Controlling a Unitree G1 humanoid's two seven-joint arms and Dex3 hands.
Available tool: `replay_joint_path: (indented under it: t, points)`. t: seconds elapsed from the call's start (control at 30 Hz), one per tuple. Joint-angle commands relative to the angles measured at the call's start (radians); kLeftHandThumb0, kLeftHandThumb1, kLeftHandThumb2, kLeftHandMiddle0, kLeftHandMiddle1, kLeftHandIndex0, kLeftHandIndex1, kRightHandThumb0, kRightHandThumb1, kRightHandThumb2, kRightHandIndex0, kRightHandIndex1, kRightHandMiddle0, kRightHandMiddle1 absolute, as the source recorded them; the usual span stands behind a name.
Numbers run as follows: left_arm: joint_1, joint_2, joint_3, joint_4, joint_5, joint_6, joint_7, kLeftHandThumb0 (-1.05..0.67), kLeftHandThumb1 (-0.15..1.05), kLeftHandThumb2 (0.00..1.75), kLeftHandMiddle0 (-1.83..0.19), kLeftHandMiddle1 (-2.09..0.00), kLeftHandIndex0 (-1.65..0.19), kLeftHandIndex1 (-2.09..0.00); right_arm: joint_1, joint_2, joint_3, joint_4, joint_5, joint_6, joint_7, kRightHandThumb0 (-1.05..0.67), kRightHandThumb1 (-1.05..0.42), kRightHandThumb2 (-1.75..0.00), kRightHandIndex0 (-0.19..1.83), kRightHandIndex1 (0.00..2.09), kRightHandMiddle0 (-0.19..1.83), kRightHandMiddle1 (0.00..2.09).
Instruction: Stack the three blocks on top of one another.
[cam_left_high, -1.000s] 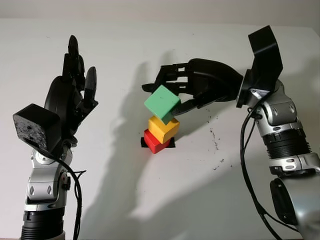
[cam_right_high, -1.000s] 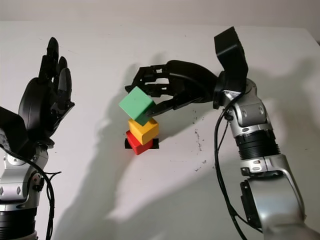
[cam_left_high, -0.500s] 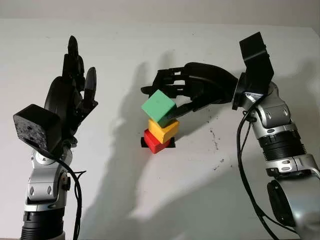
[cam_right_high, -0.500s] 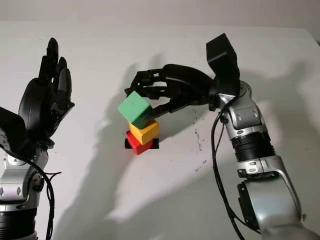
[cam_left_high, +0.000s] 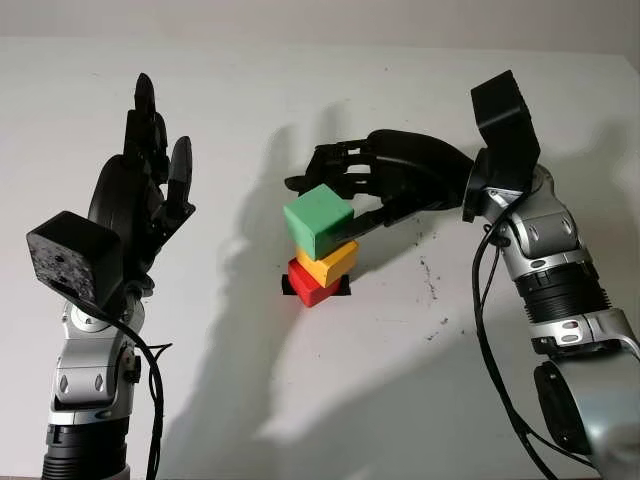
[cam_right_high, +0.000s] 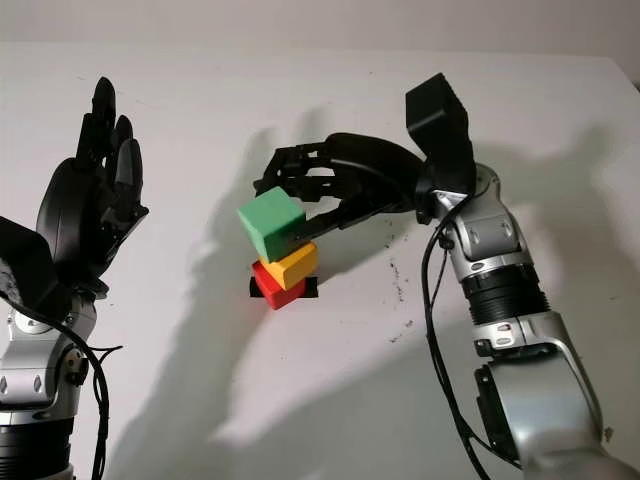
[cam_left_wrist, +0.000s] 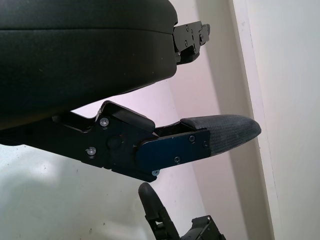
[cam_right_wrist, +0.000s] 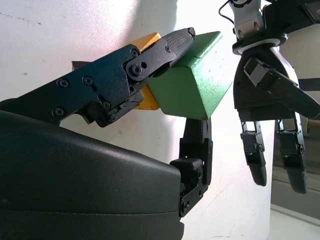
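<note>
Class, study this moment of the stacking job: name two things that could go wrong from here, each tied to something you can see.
1. The right hand holds the green block tilted and off-centre over the yellow block; released so, it may slide off.
2. The yellow block sits skewed on the red block; pressing down could topple both.

The left hand is open, raised at the table's left side.

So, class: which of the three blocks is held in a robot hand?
The green block: the right hand grips it above the yellow block, which sits on the red block, both free of fingers.

Yellow block (cam_left_high: 329, 264) partly behind green block (cam_left_high: 318, 220)
</note>
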Motion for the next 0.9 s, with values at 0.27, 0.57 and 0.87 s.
replay_joint_path:
  t: [0.27, 0.57, 0.87]
  points:
    - [0.003, 0.007, 0.000, -0.009, 0.000, -0.012, -0.003, -0.82, 1.05, 0.63, 0.19, 0.00, 0.19, 0.00, -0.007, -0.029, -0.008, 0.021, -0.006, -0.048, 0.035, -0.58, -0.86, -0.05, 0.12, 0.04, 0.31, 1.35]
    - [0.002, 0.012, -0.002, -0.013, 0.008, -0.003, -0.001, -0.83, 1.05, 0.63, 0.19, 0.00, 0.19, 0.00, -0.019, -0.031, -0.011, 0.051, -0.002, -0.104, 0.084, -0.66, -0.86, -0.05, 0.06, 0.02, 0.14, 1.20]
    - [0.001, 0.010, 0.001, -0.011, 0.009, -0.004, -0.003, -0.83, 1.05, 0.63, 0.19, 0.00, 0.19, 0.00, -0.017, -0.066, 0.036, -0.019, -0.046, -0.223, 0.165, -0.94, -0.87, -0.05, -0.19, 0.00, -0.18, 0.10]
